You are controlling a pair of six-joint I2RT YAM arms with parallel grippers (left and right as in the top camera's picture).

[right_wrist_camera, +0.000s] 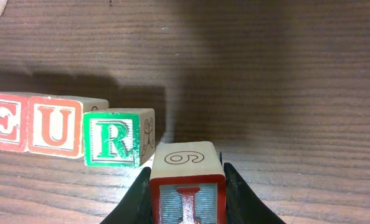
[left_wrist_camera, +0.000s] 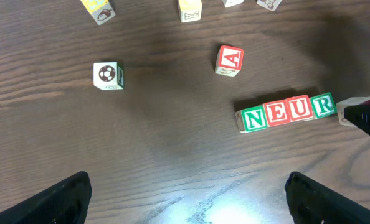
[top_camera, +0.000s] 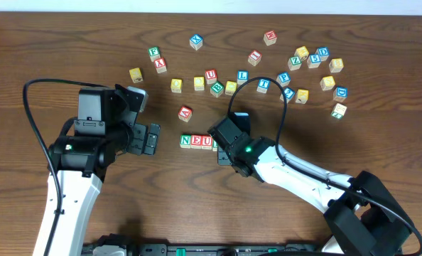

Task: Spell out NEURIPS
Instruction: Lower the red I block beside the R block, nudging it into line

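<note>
Four cubes lettered N, E, U, R stand in a row [top_camera: 197, 141] on the table in front of centre. In the left wrist view the same row [left_wrist_camera: 288, 111] lies at right. My right gripper [right_wrist_camera: 188, 199] is shut on a red-framed I cube [right_wrist_camera: 187, 186], which hangs just right of and slightly nearer than the green R cube [right_wrist_camera: 113, 138], with a small gap between them. From overhead the right gripper [top_camera: 222, 147] hides the row's right end. My left gripper [top_camera: 150, 139] stands open left of the row, its fingers [left_wrist_camera: 60, 199] wide apart with only bare wood between them.
A red A cube [top_camera: 185, 112] lies just behind the row. Many loose letter cubes are scattered across the back [top_camera: 268, 78], right of centre. A cube with a football picture [left_wrist_camera: 108, 75] sits to the left. The right arm [top_camera: 303, 174] stretches from the front right.
</note>
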